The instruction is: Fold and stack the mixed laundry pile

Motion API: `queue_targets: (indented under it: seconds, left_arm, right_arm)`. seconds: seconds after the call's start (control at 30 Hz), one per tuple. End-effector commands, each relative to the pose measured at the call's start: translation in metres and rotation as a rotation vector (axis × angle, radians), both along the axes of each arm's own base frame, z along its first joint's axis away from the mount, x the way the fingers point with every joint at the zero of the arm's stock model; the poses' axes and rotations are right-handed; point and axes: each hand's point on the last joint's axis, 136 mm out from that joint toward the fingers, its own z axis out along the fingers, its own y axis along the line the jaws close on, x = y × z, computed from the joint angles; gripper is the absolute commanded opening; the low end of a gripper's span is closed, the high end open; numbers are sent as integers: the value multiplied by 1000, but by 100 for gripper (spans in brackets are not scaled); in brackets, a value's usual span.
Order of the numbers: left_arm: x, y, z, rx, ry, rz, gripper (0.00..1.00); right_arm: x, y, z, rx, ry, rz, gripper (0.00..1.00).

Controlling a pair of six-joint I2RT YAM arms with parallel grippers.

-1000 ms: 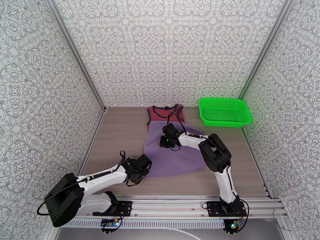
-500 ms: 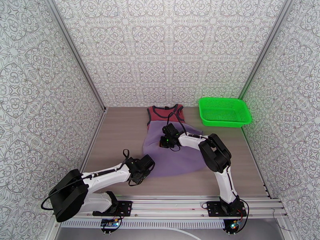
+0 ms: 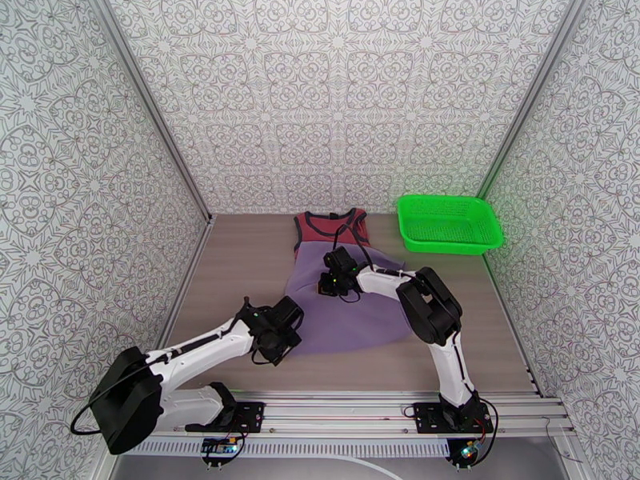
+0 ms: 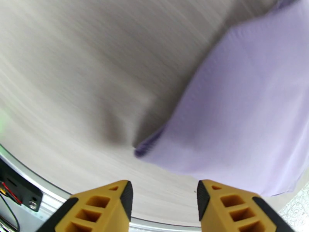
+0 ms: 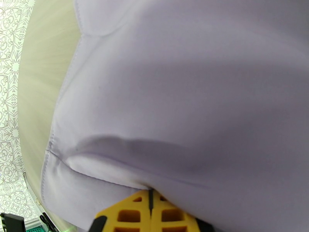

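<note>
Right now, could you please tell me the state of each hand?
Left hand: open, holding nothing.
Right hand: closed on the lavender garment.

1. This is a robot lab, a small test booth, not a home.
2. Walls (image 3: 336,98) with one gray swirl pattern stand at the top, left and right of the frame.
3. Silver metal posts (image 3: 152,114) run up the corners.
4. A left arm (image 3: 200,350) and a right arm (image 3: 436,314) are bolted to a metal rail (image 3: 360,410) at the bottom, beside a plain brown table (image 3: 240,258).
</note>
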Motion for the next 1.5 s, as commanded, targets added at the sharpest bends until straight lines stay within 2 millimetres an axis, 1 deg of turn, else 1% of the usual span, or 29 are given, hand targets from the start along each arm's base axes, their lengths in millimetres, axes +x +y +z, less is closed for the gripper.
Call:
queue_targets:
  seconds: [0.0,0.17,0.27,0.43,0.57,0.73,0.8,0.83,0.9,0.93,1.0,1.03,1.07,1.1,1.17,1.27,1.3,1.37,1.47]
  left_arm:
    - [-4,0,-4,-10,30,-19,49]
    - [0,-13,-16,-27,44,-35,49]
    - [0,-18,-27,-23,56,-40,49]
    - [-2,-15,-50,-8,82,-31,48]
    - [2,-8,-60,3,84,-27,46]
    - [4,7,-67,27,105,-41,29]
    - [8,14,-69,39,109,-61,21]
    - [12,16,-70,43,110,-72,16]
    - [24,18,-72,46,105,-110,0]
    - [29,19,-72,53,101,-124,0]
    - [42,19,-70,57,83,-155,0]
    - [47,19,-69,55,75,-165,0]
    - [52,20,-67,54,64,-174,0]
    - [56,23,-64,57,56,-181,0]
    - [61,35,-56,72,44,-182,0]
    - [65,59,-41,93,30,-176,0]
    - [65,68,-36,101,24,-172,0]
    - [65,83,-24,108,10,-161,0]
    - [65,105,-7,111,-18,-136,0]
  right_arm:
    - [-21,-10,-37,-52,104,9,0]
    - [-21,-10,-36,-50,105,8,0]
    - [-21,-10,-36,-50,105,8,0]
    - [-23,-11,-38,-53,109,8,0]
    - [-24,-12,-40,-54,113,8,0]
    - [-27,-12,-39,-49,116,10,0]
    - [-28,-13,-37,-47,114,12,0]
    - [-28,-13,-35,-46,111,16,0]
    - [-31,-15,-29,-45,102,29,0]
    - [-32,-16,-26,-48,95,37,0]
    - [-36,-20,-11,-52,62,65,0]
    - [-39,-23,-3,-50,42,79,0]
    - [-41,-26,10,-49,7,96,0]
    - [-47,-33,22,-54,-29,114,4]
    - [-60,-48,44,-68,-103,146,16]
    - [-90,-73,71,-125,-187,209,31]
    - [-103,-81,76,-161,-208,235,36]
    - [-129,-92,79,-223,-223,287,45]
    - [-165,-100,75,-302,-212,381,54]
